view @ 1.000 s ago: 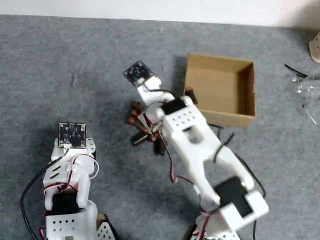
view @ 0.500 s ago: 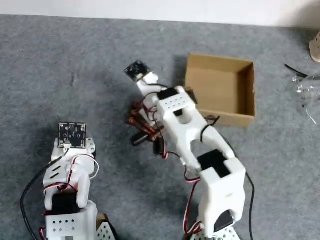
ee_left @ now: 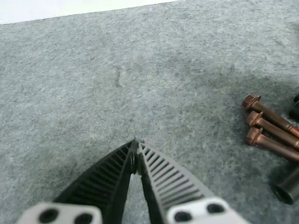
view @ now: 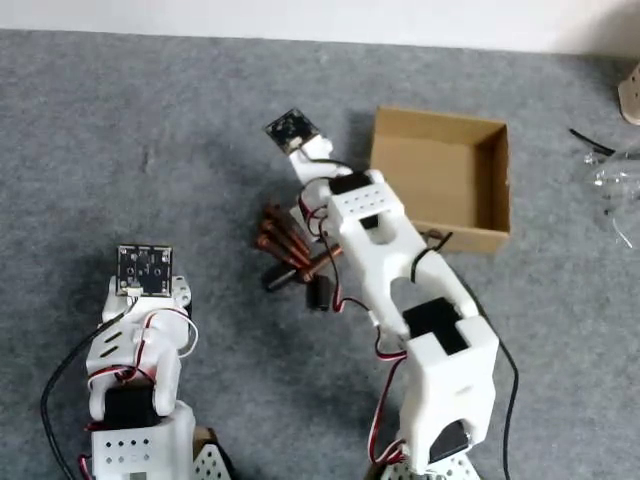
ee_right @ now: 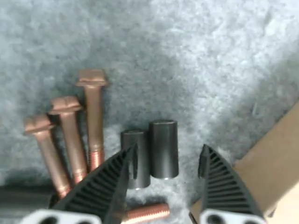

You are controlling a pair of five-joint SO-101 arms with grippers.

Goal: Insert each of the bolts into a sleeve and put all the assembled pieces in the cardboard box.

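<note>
Grey carpet [view: 150,120], nothing looks assembled yet: left gripper [ee_left: 137,156] is sitting closed and empty, copper-coloured flanged bolts [view: 285,240] are lying loose beside black cylindrical sleeves [ee_right: 163,149], right gripper [ee_right: 168,149] is hovering open and empty over two of them, brown cardboard box [view: 493,175] is sitting empty.

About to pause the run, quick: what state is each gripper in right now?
Left gripper: closed, holding nothing.
Right gripper: open, holding nothing, above dark cylindrical metal sleeves.

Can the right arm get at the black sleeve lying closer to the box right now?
Probably yes. The right gripper is open over that sleeve, with nothing covering it, though the second sleeve lies close beside it, partly under one finger.
</note>
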